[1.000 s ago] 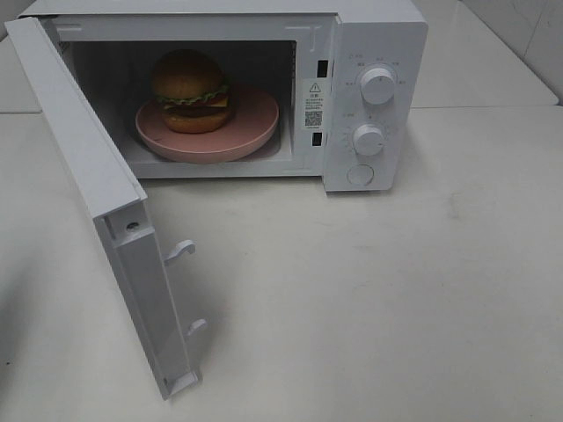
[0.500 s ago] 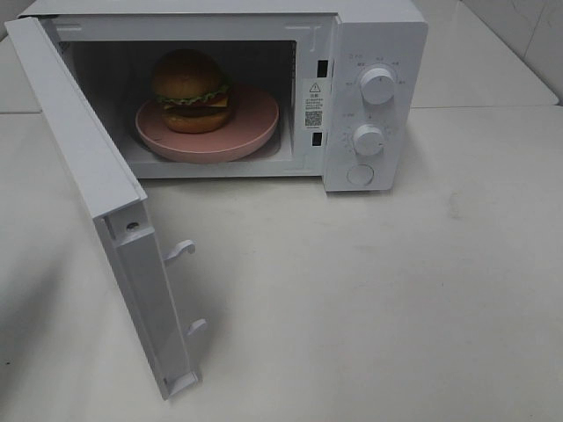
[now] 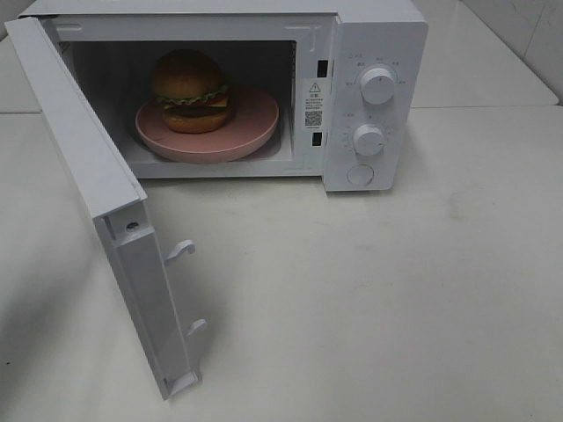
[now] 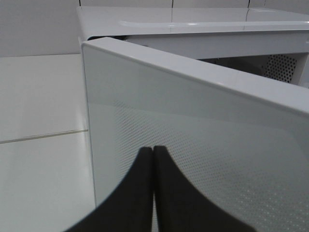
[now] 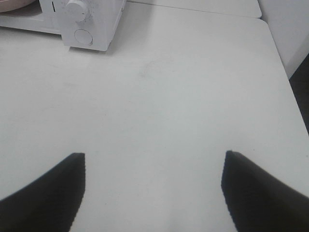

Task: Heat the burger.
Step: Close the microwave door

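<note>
I note burger (image 3: 190, 90) on pink plate (image 3: 257, 123) in open microwave (image 3: 387, 40); left gripper (image 4: 153, 151) pinched together, right gripper (image 5: 153, 154) wide, empty.

burger (image 3: 191, 90) | glossy brown bun, lettuce, patty | upright | on pink plate (image 3: 255, 123)

One white microwave (image 3: 369, 35) stands on one table (image 3: 396, 299), with one burger (image 3: 191, 90) on one pink plate (image 3: 255, 123) inside. The panel carries two dials (image 3: 378, 85) (image 3: 369, 140) and one round button (image 3: 360, 175); the single door (image 3: 79, 158) bears two latch hooks (image 3: 180, 251) (image 3: 195, 327).
</note>
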